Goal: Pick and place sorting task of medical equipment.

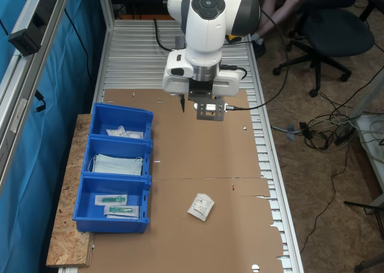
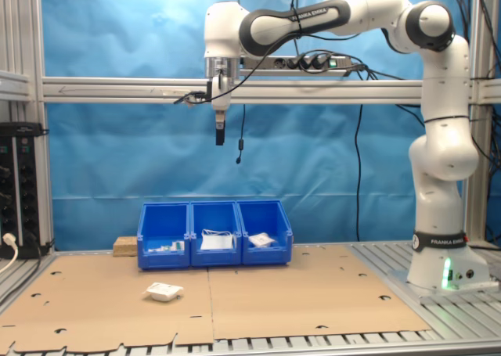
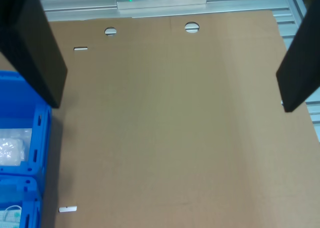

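One small white sealed packet (image 1: 200,207) is seen lying loose on the cardboard sheet, well apart from the bins. Three blue bins are counted in a row in both exterior views: an end bin (image 1: 122,126) holding clear crinkly packets (their number cannot be told), a middle bin (image 1: 117,159) holding pale blue face masks (image 1: 117,164) stacked so that a count cannot be made, and the other end bin (image 1: 112,206) in which two clear pouches with teal-green items (image 1: 117,204) are counted. One robot arm (image 2: 329,16) is seen, with one gripper (image 2: 220,138).
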`<state>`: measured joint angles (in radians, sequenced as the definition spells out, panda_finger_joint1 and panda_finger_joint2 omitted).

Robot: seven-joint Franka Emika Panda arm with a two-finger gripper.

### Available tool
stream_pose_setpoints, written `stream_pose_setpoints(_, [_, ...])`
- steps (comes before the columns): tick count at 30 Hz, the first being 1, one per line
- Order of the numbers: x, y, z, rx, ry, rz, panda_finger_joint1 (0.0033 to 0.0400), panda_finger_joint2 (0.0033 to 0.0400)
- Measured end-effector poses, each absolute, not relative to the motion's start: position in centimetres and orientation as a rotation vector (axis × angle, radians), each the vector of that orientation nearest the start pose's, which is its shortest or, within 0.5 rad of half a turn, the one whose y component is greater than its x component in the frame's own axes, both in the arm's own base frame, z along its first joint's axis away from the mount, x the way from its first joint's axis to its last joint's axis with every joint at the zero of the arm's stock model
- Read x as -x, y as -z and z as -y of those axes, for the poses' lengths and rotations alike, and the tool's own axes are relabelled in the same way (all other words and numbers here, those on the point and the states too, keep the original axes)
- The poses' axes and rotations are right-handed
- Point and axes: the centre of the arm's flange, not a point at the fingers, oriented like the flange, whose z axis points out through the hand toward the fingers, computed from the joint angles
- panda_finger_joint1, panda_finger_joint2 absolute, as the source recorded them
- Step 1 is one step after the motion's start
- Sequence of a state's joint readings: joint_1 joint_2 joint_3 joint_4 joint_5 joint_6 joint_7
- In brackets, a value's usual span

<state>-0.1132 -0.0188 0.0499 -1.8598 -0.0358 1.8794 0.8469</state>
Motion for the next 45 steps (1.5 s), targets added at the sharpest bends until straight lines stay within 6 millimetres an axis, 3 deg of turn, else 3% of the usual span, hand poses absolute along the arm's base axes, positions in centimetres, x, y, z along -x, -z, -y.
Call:
stream_pose_setpoints(31, [-56.2, -53.0, 3.8, 2.839, 0.096, -1.372, 0.0400, 0.0400])
stream_pose_setpoints(36, [-56.6, -52.5, 3.8, 2.837, 0.102, -1.370, 0.0400, 0.0400])
stream_pose_setpoints(45, [-58.5, -49.9, 3.8, 2.832, 0.120, -1.359, 0.0400, 0.0400])
